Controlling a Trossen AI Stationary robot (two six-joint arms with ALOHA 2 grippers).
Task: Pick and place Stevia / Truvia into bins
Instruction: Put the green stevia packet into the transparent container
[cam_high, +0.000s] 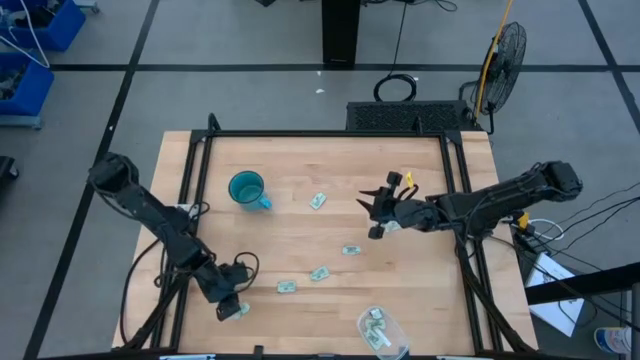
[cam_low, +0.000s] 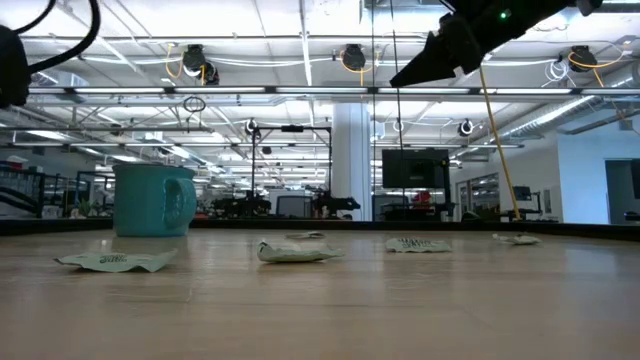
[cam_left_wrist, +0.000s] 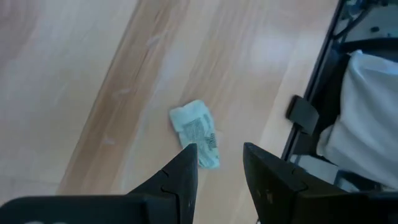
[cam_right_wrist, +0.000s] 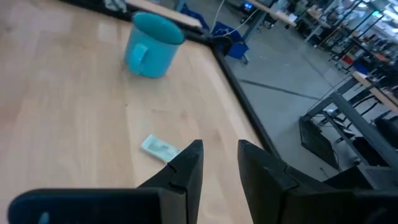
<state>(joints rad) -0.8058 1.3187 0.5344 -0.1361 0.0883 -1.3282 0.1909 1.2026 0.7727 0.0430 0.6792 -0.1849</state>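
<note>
Teal mug (cam_high: 246, 188): upright on the wooden table (cam_high: 300, 160), left of centre, handle toward the near right.
Clear tub (cam_high: 381, 331): near front edge, right of centre, with sachets inside.
Loose sachets: 1 right of the mug (cam_high: 318, 201), 1 mid-table (cam_high: 351, 250), 2 nearer the front (cam_high: 319, 273) (cam_high: 287, 287).
Left gripper (cam_high: 229, 309): low at the front left corner, fingers spread just over a crumpled sachet (cam_left_wrist: 198, 132).
Right gripper (cam_high: 385, 212): raised over the table's right half, fingers parted, holding nothing.

Left end effector (cam_high: 228, 309) hangs low, parted; right end effector (cam_high: 380, 210) raised, parted.
</note>
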